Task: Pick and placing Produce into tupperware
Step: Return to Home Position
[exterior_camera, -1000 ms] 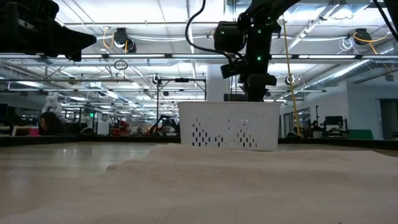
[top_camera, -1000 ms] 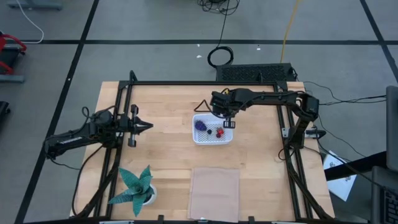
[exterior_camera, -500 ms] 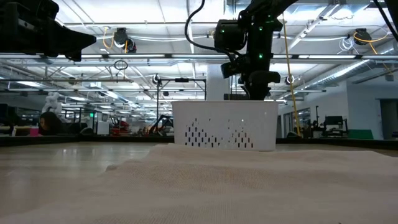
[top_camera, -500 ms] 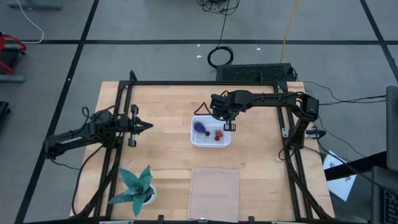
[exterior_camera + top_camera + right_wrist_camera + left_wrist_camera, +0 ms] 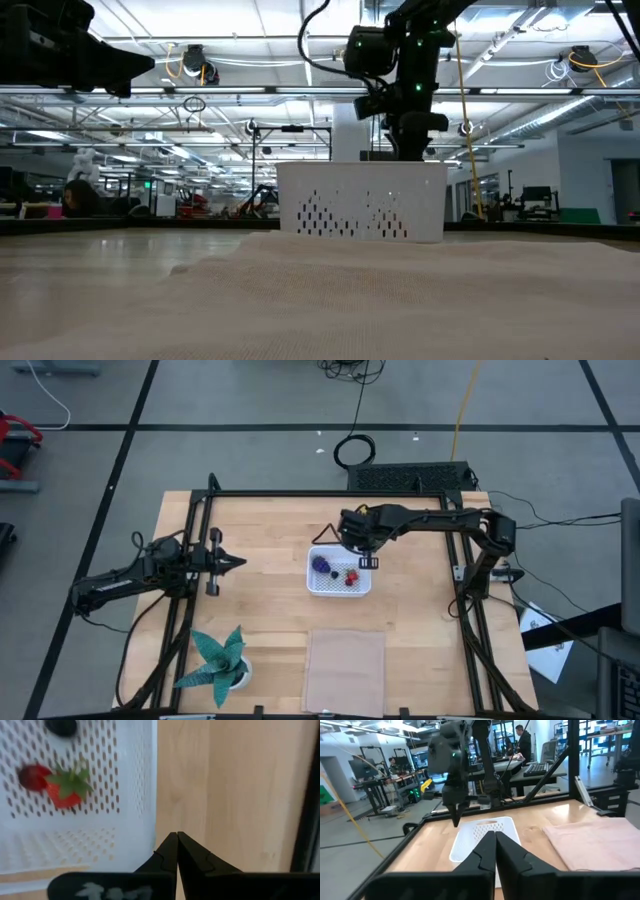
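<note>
The white perforated tupperware (image 5: 339, 586) sits mid-table on its base. Inside lie a purple lump (image 5: 322, 563), a red strawberry piece (image 5: 351, 575) (image 5: 67, 790) and a dark reddish ball (image 5: 30, 776). A dark piece (image 5: 61, 726) shows at the picture's edge. My right gripper (image 5: 366, 560) (image 5: 176, 837) is shut and points down, just outside the tupperware's right wall near its far corner. My left gripper (image 5: 240, 563) (image 5: 495, 837) is shut and waits above the table's left part, pointing at the tupperware (image 5: 485, 837). My right gripper's shut fingers (image 5: 170, 847) stand close beside the outer face of the tupperware's right wall (image 5: 153, 815), coming from above. Whether they touch the wall, I cannot tell.
A teal spiky potted plant (image 5: 218, 658) stands at the near left corner. A flat pinkish sheet (image 5: 344, 668) lies at the near edge, in front of the tupperware (image 5: 362, 200) in the low view. A black frame (image 5: 300, 494) borders the table.
The tupperware has slid a short way toward the table's left and near edges, staying flat with the food still inside. My right gripper moved left with it at its far right corner, then held still.
</note>
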`<move>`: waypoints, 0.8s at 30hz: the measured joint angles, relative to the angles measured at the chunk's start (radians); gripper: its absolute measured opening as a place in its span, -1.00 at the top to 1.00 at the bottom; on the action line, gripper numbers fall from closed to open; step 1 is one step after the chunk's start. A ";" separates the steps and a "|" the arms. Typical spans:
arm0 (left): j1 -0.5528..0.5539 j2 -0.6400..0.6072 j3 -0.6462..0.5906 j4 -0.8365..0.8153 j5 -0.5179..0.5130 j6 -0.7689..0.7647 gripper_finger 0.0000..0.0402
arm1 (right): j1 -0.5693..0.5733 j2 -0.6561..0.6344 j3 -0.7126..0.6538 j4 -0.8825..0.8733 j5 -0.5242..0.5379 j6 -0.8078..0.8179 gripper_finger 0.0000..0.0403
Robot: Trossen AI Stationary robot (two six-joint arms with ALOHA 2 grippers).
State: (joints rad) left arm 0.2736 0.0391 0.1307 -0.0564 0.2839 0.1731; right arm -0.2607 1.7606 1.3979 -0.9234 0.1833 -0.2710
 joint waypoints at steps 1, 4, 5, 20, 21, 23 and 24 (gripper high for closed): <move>0.000 0.000 0.000 0.003 -0.007 0.010 0.97 | 0.005 -0.008 0.000 0.015 0.000 0.000 1.00; 0.000 0.000 0.000 0.008 -0.069 0.015 0.99 | 0.026 -0.039 0.000 0.059 0.000 -0.004 1.00; 0.000 0.000 0.000 0.008 -0.094 0.012 0.99 | 0.034 -0.050 0.000 0.076 0.000 -0.008 1.00; 0.000 0.000 0.000 0.009 -0.128 0.025 0.99 | 0.136 -0.322 0.000 0.182 -0.032 0.025 1.00; 0.000 0.000 0.000 0.010 -0.128 0.025 0.99 | 0.141 -0.345 0.000 0.182 -0.032 0.031 1.00; 0.000 0.000 0.000 0.011 -0.128 0.022 0.99 | 0.152 -0.385 0.000 0.195 -0.031 0.056 1.00; 0.000 0.000 0.000 0.011 -0.128 0.015 0.98 | 0.160 -0.407 0.001 0.197 -0.031 0.069 1.00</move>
State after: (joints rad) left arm 0.2737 0.0387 0.1307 -0.0452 0.1562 0.1886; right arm -0.1009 1.3540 1.3987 -0.7269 0.1520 -0.2020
